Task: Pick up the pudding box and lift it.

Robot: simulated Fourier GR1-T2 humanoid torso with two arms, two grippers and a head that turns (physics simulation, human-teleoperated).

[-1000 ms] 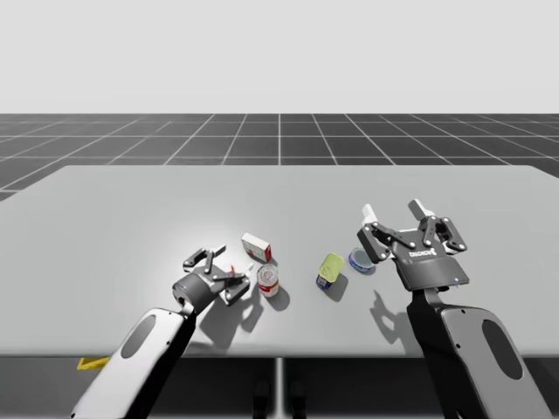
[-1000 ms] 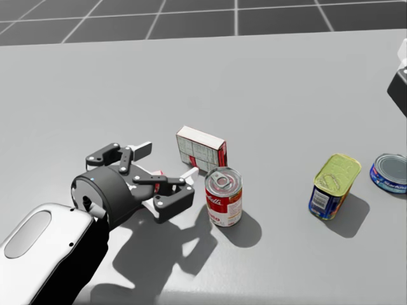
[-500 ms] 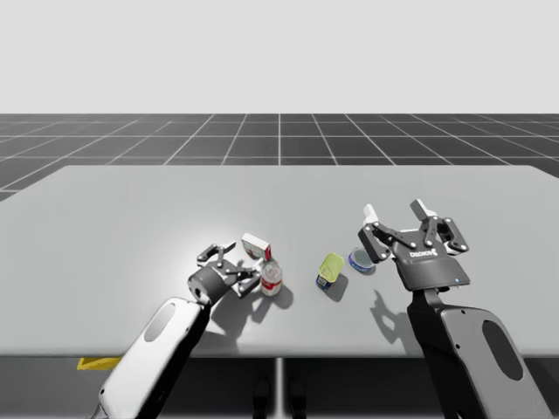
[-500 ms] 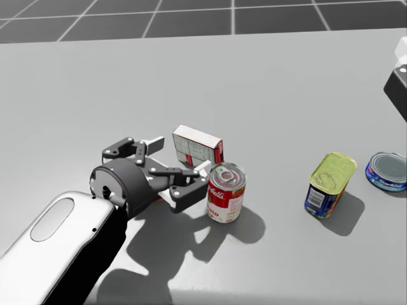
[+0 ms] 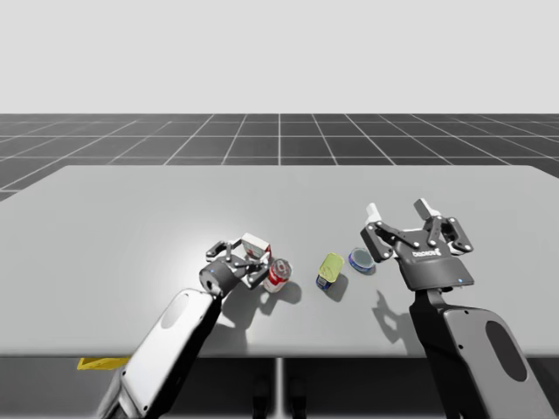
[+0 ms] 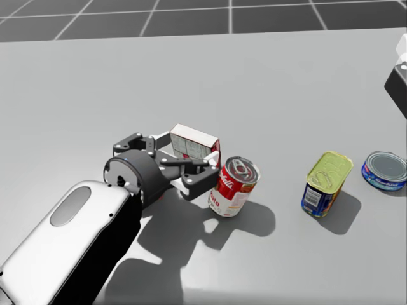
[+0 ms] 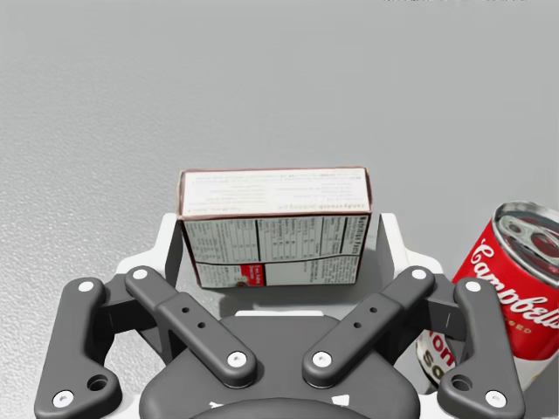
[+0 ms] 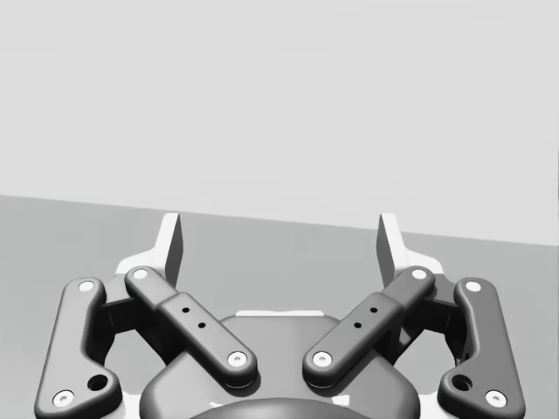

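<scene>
The left end effector (image 7: 279,229) sits low over the surface (image 5: 131,227), spread wide. The pudding box (image 6: 194,143) rests on the surface between its fingers, not clamped. Just right of the box, a red can (image 6: 233,186) stands tilted. Further right of the box stand a yellow-topped tin (image 6: 327,184) and a flat blue can (image 6: 384,171). Well right of the box, the right end effector (image 5: 399,209) hangs raised and wide open.

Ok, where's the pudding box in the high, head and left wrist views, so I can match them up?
High view: pudding box mid-table, left of centre, at my left gripper.
Head view: pudding box left of centre, within that gripper's span.
Left wrist view: pudding box centred between the open fingers.
Shared landmark: tilted red can beside it.
</scene>
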